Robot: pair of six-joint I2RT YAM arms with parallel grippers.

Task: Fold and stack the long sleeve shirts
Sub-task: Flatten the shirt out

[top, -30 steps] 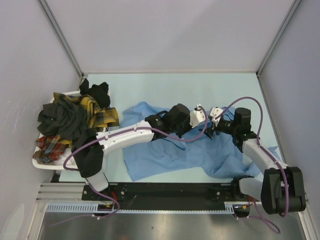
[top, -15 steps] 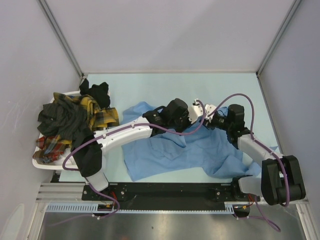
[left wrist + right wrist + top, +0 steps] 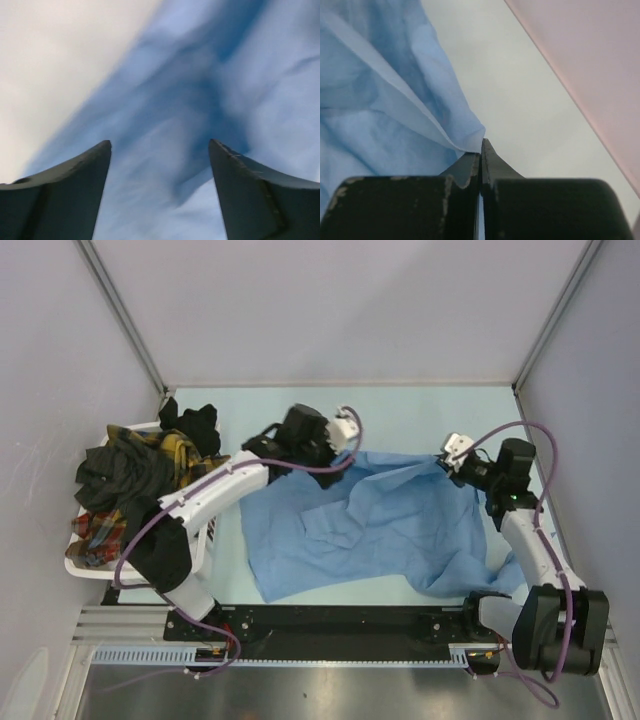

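Since the light blue shirt [image 3: 370, 525] is thin, floppy cloth, it'll probably sag and wrinkle wherever it isn't held, so a hem, corner or shoulder seam looks like the place to pinch. It lies rumpled across the middle of the table [image 3: 430, 405]. Over at its right edge the right gripper [image 3: 481, 150] is clamped on a fold, while the left gripper [image 3: 160, 142] hangs spread wide over the far left part, holding nothing. Meanwhile the other shirts [image 3: 140, 480] are heaped in the basket [image 3: 72, 565] at the table's left edge. Smooth pale tabletop, plain walls on three sides.
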